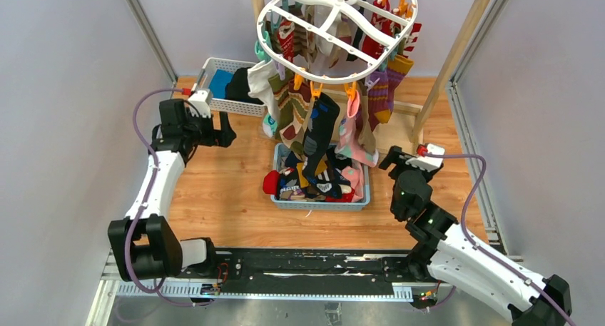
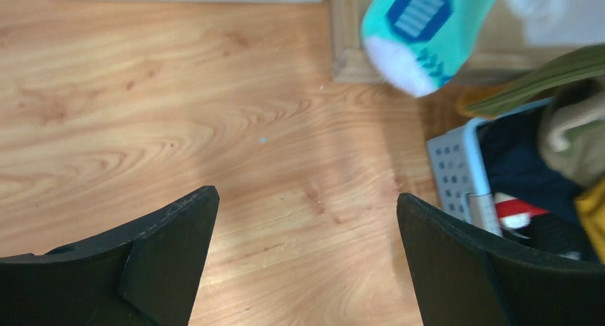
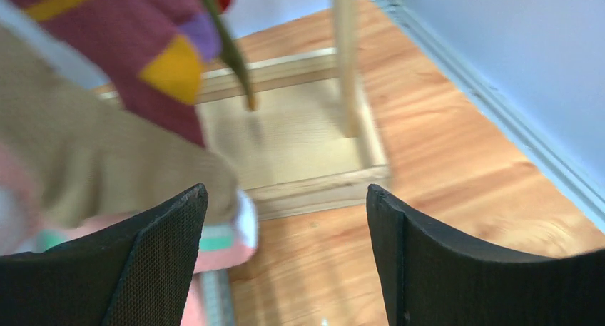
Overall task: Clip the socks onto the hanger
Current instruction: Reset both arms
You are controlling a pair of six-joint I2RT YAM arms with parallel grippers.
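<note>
Two grippers stand wide open, with nothing between their fingers. Furthest left, the left gripper hovers over the bare wooden table, just in front of the white lattice basket. In the middle, the white oval hanger hangs from the wooden rack, with many socks clipped around its rim by orange and teal clothespins. A black sock dangles down to the blue basket, which holds a heap of loose socks. To the right, the right gripper is raised beside that basket, near a hanging pink sock, and the rack's base frame lies ahead of it.
</note>
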